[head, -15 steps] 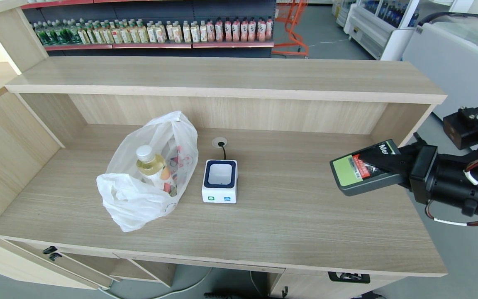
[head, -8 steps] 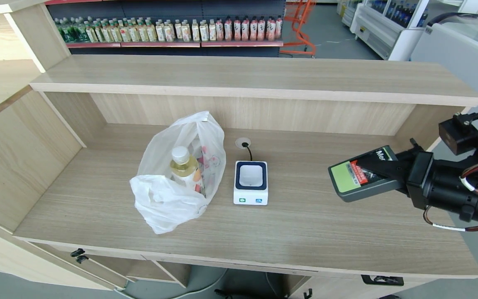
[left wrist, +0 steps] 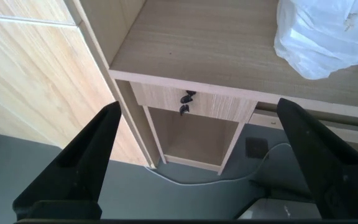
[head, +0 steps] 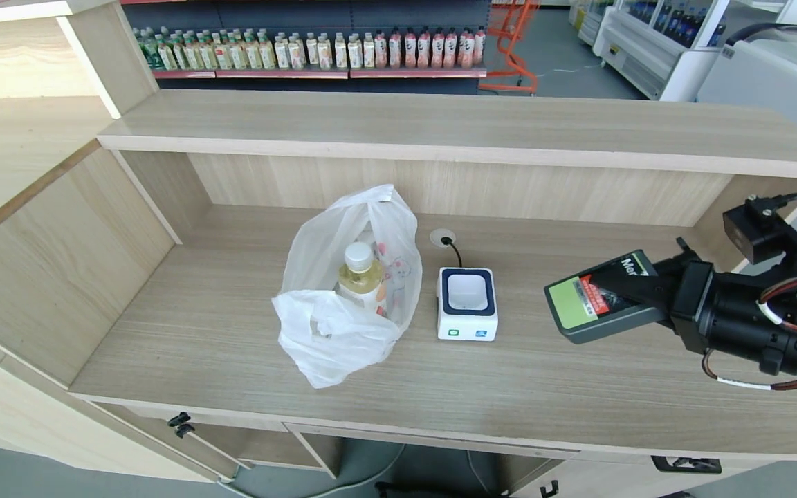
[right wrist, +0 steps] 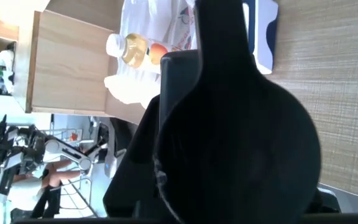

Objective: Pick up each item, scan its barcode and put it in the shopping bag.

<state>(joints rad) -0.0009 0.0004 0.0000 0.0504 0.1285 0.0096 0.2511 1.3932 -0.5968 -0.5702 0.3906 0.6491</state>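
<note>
Holding, frame right: my right gripper (head: pixel 637 289) clamped on green-labelled box (head: pixel 582 306). Barcode scanner (head: pixel 467 304) centre; shopping bag (head: pixel 326 335) just left. My left gripper (left wrist: pixel 199 109): fingers apart.

Wooden counter (head: pixel 578 387) (bottle shelves (head: pixel 315 52) behind)

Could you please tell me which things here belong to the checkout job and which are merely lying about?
Job: dark box with green and red label in the right hand; white square barcode scanner; white plastic shopping bag holding a white-capped yellow drink bottle.
Lying about: rows of bottles on the red shelf; orange metal frame; white chest freezers.
</note>
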